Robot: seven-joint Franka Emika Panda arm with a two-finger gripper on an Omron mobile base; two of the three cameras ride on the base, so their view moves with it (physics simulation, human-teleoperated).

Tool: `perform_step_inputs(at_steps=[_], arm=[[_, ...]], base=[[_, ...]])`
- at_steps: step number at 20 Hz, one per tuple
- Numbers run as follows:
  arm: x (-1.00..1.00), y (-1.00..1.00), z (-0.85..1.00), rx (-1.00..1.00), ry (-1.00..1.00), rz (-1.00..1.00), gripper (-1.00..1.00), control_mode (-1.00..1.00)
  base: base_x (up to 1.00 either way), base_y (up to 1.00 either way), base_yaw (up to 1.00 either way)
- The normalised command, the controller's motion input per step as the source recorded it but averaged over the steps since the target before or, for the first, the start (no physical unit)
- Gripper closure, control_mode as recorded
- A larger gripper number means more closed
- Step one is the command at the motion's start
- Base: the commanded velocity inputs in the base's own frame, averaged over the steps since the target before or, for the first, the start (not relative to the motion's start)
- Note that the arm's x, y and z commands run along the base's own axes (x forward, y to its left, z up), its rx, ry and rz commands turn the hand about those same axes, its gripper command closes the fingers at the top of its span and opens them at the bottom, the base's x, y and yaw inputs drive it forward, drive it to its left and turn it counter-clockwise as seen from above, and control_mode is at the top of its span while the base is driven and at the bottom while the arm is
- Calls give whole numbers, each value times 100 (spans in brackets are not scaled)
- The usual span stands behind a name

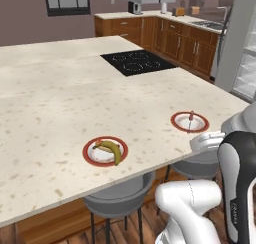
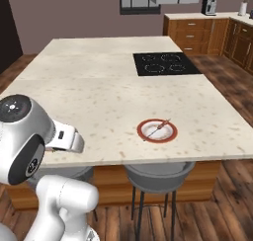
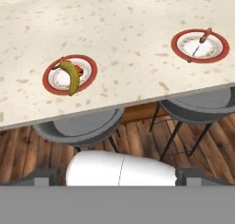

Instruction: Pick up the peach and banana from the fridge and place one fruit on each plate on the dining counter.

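— Where is your white Franka arm with dark joints [image 1: 235, 188] sitting?

— You have it folded low and close to the base, short of the near edge of the beige speckled stone dining counter [image 1: 60, 103]. In the left base view its links rise at the lower right; in the right base view the rounded white elbow [image 2: 22, 136] bulks at the lower left.

— And your two-finger gripper?

— From the hand view you can tell its jaws stand open; the hand looks down and forward over that near edge.
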Motion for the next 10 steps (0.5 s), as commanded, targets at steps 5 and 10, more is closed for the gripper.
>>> perform_step_inputs(at_steps=[5,10], arm=[[0,0,0,0,0,0,-100,100],[0,0,0,0,0,0,-100,100]], base=[[-14,-72,-38],[0,-100,-32]])
